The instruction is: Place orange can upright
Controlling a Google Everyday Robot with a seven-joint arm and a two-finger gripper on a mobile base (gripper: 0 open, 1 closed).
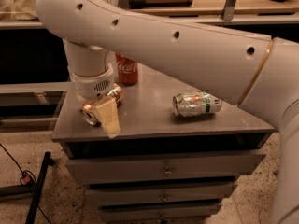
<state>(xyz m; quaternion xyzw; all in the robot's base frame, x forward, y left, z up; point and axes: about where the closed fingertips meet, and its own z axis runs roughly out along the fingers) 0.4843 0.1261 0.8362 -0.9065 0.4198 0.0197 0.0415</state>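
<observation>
The orange can (pixel 89 115) lies on its side near the front left corner of the grey cabinet top (pixel 154 122), with its silver end facing front-left. My gripper (pixel 105 112) comes down from the white wrist (pixel 91 80) right onto the can. Its cream tip covers the can's middle and reaches the cabinet's front edge. The can's coppery far end (pixel 117 93) shows behind the gripper. My big white arm (pixel 177 50) spans the upper view.
A red Coca-Cola can (pixel 127 72) stands upright behind the gripper, partly hidden by the arm. A green-and-white silver can (pixel 197 104) lies on its side at the right. Drawers (pixel 163 171) are below. A black stand leg (pixel 38 188) and a cable lie on the floor at left.
</observation>
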